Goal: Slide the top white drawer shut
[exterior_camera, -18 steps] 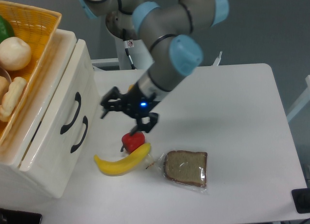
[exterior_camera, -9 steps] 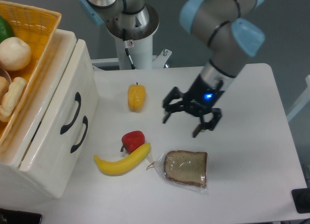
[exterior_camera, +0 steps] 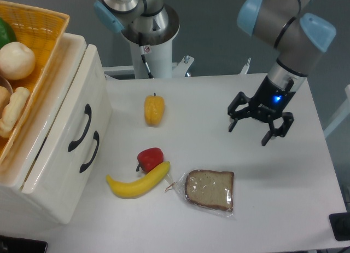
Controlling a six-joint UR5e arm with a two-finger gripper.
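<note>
The cream-white cabinet stands at the left edge of the table. The top white drawer carries a black curved handle, and its front looks flush with the lower drawer front, which has a matching handle. My gripper hovers over the right side of the table, far from the cabinet. It is open, fingers pointing down, with nothing between them.
An orange wicker basket with food sits on top of the cabinet. On the table lie a yellow pepper, a red pepper, a banana and a bagged bread slice. The arm's base stands behind.
The arm has swung from just beside the drawer fronts across to the right side of the table, uncovering the yellow pepper. The gripper stayed open. The drawers look unchanged.
</note>
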